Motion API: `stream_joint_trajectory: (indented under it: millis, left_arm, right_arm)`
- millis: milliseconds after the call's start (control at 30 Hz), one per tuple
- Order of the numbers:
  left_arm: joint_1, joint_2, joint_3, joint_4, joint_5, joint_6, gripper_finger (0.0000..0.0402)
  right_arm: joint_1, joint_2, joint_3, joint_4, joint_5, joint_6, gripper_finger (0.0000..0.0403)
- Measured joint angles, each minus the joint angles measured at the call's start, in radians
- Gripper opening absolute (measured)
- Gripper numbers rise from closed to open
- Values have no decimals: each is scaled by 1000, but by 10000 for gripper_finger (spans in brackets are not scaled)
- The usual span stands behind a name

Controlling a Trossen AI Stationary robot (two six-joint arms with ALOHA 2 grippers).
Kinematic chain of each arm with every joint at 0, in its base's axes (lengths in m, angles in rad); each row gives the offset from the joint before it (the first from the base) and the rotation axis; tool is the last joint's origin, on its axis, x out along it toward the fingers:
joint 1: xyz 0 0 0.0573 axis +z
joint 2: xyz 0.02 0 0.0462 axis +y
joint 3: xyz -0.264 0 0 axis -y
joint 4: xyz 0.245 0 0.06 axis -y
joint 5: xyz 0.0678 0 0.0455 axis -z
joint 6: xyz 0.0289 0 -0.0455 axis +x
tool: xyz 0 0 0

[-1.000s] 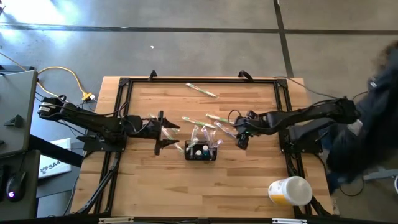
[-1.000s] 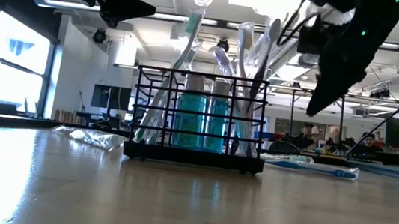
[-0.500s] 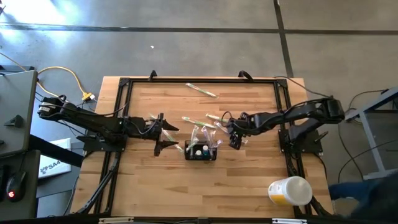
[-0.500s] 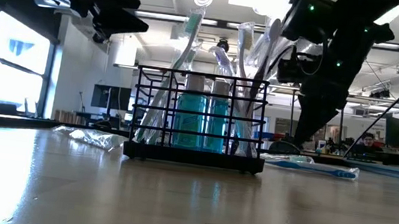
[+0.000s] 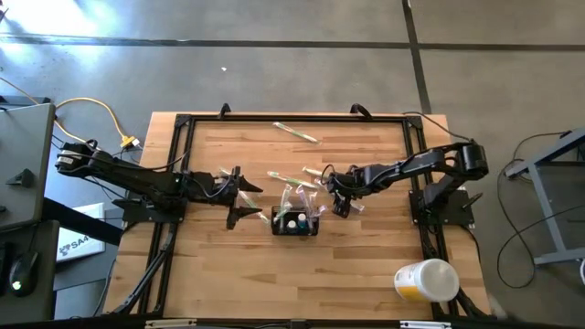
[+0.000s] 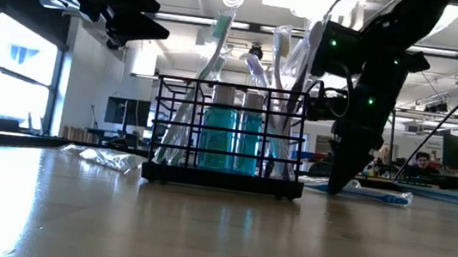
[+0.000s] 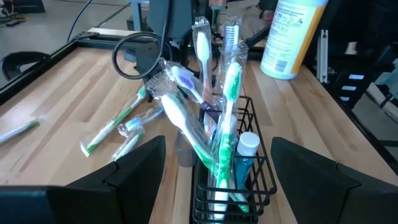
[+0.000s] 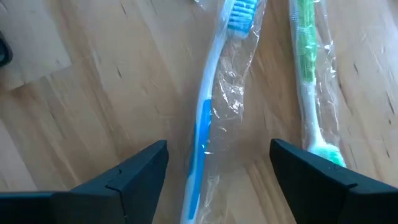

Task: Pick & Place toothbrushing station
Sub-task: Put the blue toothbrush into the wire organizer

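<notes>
Wooden table (image 5: 366, 247), caddy (image 5: 295, 222) near centre holding wrapped brushes. The right wrist view shows us a blue toothbrush (image 8: 208, 118) between the right gripper (image 5: 340, 194)'s spread, empty fingers, green toothbrush (image 8: 309, 87) beside. Left gripper (image 5: 239, 196) gapes empty, just beside the caddy. Cup (image 5: 426, 280) far off.

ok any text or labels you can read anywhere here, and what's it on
"SA": start of a word on a white sheet left of the table; the rest is hidden.
White bottle: printed label, too small to read.
Toothbrush wrappers: no print visible.
Caddy tubes: no readable label.
</notes>
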Motion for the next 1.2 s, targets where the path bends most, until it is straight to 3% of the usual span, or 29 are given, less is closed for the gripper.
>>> stream_joint_trajectory:
  millis: [133,267,633,900,1200]
  left_arm:
    - [0,0,0,-16,0,-2,287]
    - [0,0,0,-30,0,-26,287]
    - [0,1,0,-47,0,-55,287]
    - [0,1,0,-47,-1,-76,287]
    - [0,2,0,-36,26,-85,287]
  right_arm:
    - [-28,12,0,-7,-46,1,260]
    - [-46,13,0,-11,-65,4,216]
    - [-52,15,0,-60,-57,0,19]
    - [-35,-21,-3,-113,-1,58,9]
    - [28,-191,-6,-316,112,156,7]
